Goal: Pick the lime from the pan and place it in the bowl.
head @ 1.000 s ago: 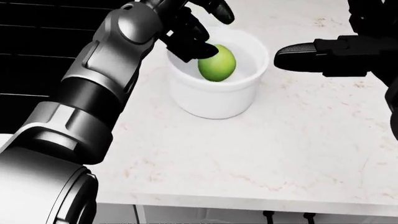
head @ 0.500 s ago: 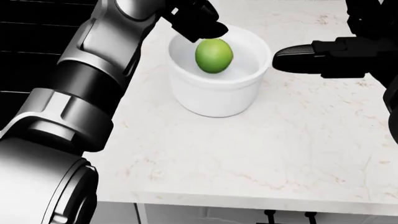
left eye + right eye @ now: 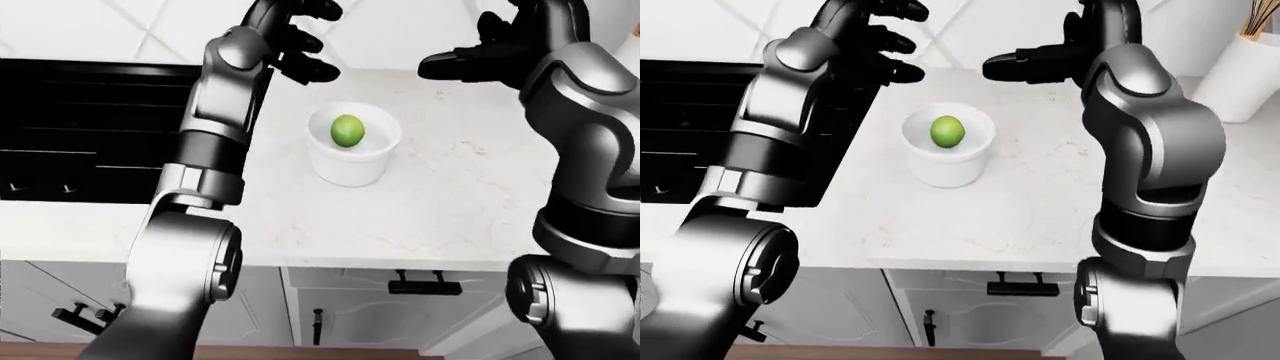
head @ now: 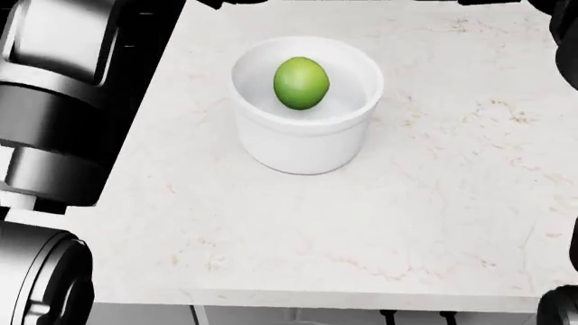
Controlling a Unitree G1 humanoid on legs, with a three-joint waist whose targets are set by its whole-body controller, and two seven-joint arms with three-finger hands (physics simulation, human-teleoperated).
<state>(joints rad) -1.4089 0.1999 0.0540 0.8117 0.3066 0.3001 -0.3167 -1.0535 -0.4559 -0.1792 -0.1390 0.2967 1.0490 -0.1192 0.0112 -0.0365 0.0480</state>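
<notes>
A green lime [image 4: 300,82] lies inside a white round bowl [image 4: 303,145] on the pale stone counter; it also shows in the left-eye view [image 3: 347,130]. My left hand [image 3: 305,41] is raised above and to the left of the bowl, fingers spread, empty. My right hand [image 3: 470,56] is raised above and to the right of the bowl, fingers open, empty. Neither hand touches the bowl or the lime. No pan shows in any view.
A black stove [image 3: 90,127] lies to the left of the counter [image 4: 361,223]. A white utensil holder [image 3: 1240,75] stands at the far right in the right-eye view. White cabinets with black handles [image 3: 425,286] run under the counter edge.
My left hand has let go of the lime and lifted up out of the head view. My right hand has also risen away. The lime rests in the bowl.
</notes>
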